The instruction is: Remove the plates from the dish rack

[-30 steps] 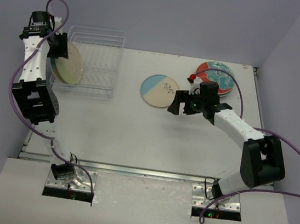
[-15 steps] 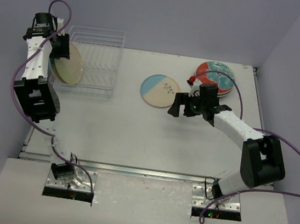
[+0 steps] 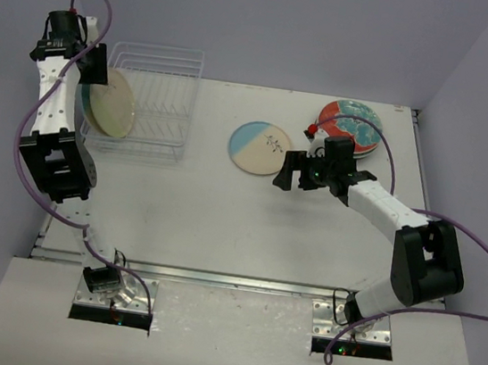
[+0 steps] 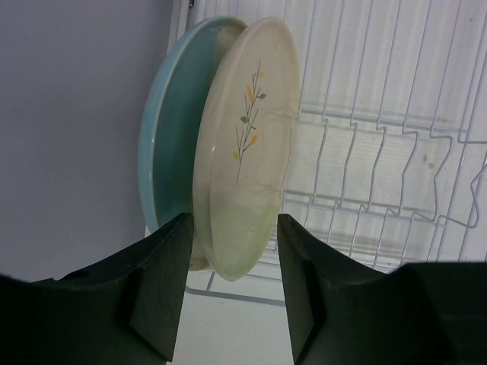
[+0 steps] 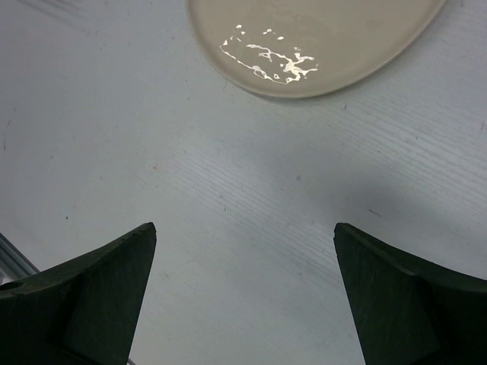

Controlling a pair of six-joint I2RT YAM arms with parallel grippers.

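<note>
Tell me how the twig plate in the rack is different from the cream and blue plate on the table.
The twig plate stands on edge in the dish rack; the cream and blue plate lies flat on the table. The twig plate has no blue; the cream and blue plate has a pale blue part. A teal plate sits behind the twig plate; the cream and blue plate lies alone. Both are round and mostly cream.

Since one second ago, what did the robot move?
The left gripper slid a little toward the far wall, beside the round cream plate standing in the white wire dish rack. Nothing was grabbed or dropped. That plate, the flat cream-and-blue plate and the right gripper stayed put.
</note>
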